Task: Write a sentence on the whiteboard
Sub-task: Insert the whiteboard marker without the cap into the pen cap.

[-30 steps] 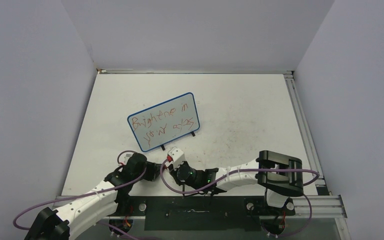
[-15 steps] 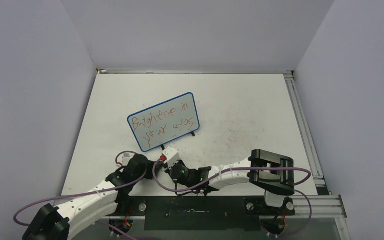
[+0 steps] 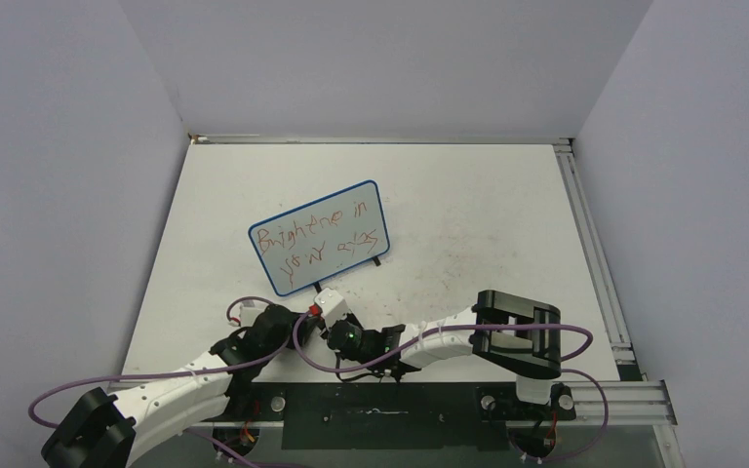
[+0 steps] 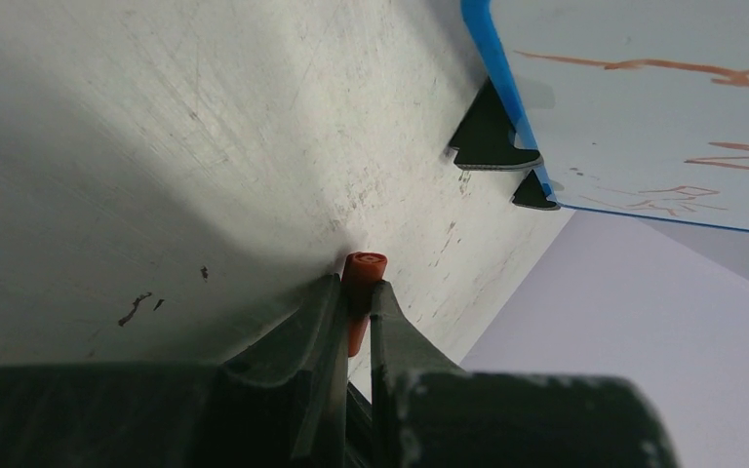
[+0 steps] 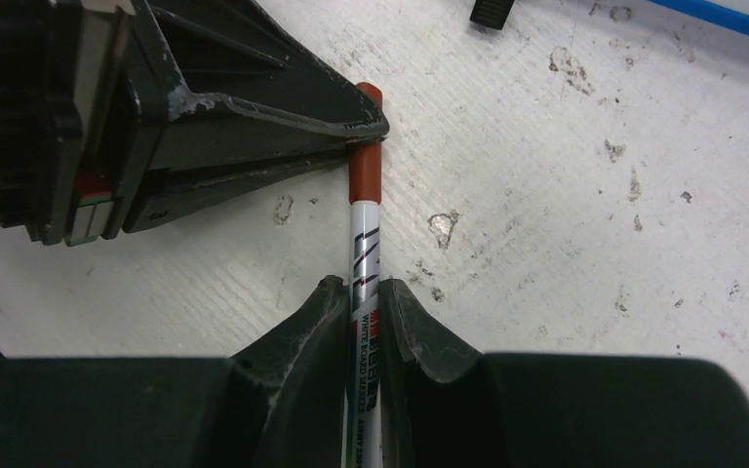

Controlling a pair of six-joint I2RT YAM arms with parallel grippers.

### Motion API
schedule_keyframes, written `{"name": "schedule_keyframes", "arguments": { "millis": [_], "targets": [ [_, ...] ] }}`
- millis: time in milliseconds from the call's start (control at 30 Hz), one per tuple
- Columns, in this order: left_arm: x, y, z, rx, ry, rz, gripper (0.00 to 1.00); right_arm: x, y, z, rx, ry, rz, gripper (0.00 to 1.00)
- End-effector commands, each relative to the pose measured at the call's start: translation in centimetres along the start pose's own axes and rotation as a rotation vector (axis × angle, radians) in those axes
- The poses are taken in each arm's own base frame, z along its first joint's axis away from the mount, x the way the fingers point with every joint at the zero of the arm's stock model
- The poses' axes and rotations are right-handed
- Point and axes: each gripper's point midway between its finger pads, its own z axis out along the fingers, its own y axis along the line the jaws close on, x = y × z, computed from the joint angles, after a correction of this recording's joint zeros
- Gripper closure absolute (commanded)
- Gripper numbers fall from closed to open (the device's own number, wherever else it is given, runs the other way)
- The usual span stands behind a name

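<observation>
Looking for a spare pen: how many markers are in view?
1. The marker is in front of the whiteboard: right gripper on its barrel, left gripper on its red end. Others could be hidden beneath the arms.

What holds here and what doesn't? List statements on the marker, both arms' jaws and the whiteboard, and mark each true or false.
1. The right jaws are shut on the white barrel of the marker. True.
2. The left jaws are open and hold nothing. False: they are shut on the marker's red cap.
3. The whiteboard lies flat on the table. False: it stands propped on its black feet.
4. The sentence is written in red, in two lines. True.
5. The marker's tip touches the whiteboard. False: the marker is low over the table, apart from the board, with its cap on.
</observation>
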Motion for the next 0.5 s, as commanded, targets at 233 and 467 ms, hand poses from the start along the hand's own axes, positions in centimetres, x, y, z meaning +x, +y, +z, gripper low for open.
{"name": "schedule_keyframes", "arguments": {
  "millis": [233, 467],
  "targets": [
    [5.4, -0.4, -2.2, 0.010, 0.258, 0.005, 1.00, -2.6, 0.0, 1.2, -0.021, -0.123, 0.043, 0.95],
    [3.9, -0.8, -2.4, 0.053, 0.180, 0.095, 0.87, -1.5, -0.7, -0.5, -0.056, -0.152, 0.054, 0.95]
  ]
}}
